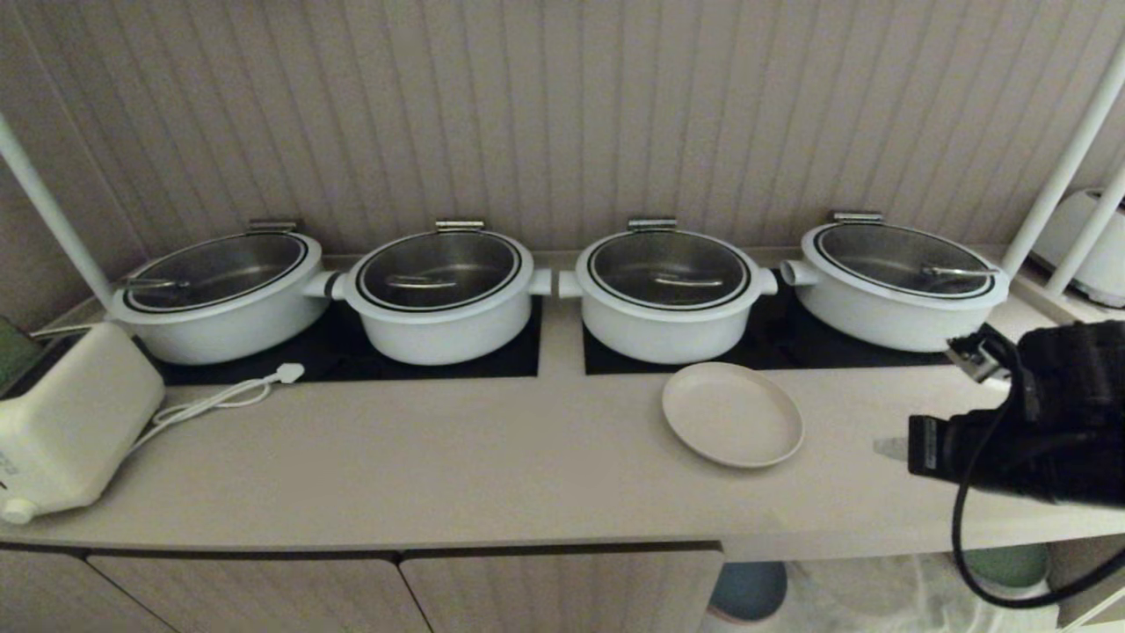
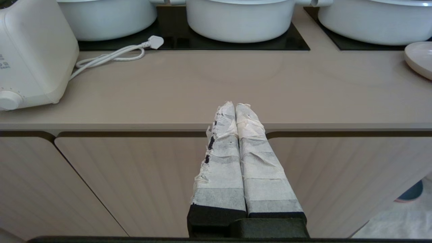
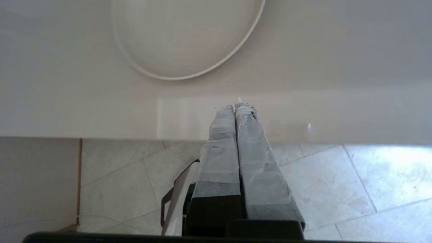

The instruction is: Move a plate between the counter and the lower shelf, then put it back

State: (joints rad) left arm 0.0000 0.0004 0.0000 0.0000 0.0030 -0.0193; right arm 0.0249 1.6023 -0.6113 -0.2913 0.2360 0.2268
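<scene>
The cream plate point(image 1: 732, 413) lies flat on the beige counter point(image 1: 439, 457), just in front of the third pot. It also shows in the right wrist view as the plate point(image 3: 185, 37) and at the edge of the left wrist view as the plate point(image 2: 420, 59). My right arm point(image 1: 1037, 431) hangs at the counter's right front. Its right gripper point(image 3: 236, 106) is shut and empty over the counter's front edge, a short gap from the plate's rim. The left gripper point(image 2: 235, 105) is shut and empty, parked before the cabinet doors. Under the counter at the right, the lower shelf point(image 1: 870, 593) shows its white cloth.
Several white pots point(image 1: 666, 294) with glass lids stand on black hob panels point(image 1: 492, 352). A white appliance point(image 1: 61, 422) with a loose cord point(image 1: 220, 400) sits at the left. A blue plate point(image 1: 747, 591) and a green plate point(image 1: 1011, 563) rest in the shelf. A white post point(image 1: 1063, 167) rises at the right.
</scene>
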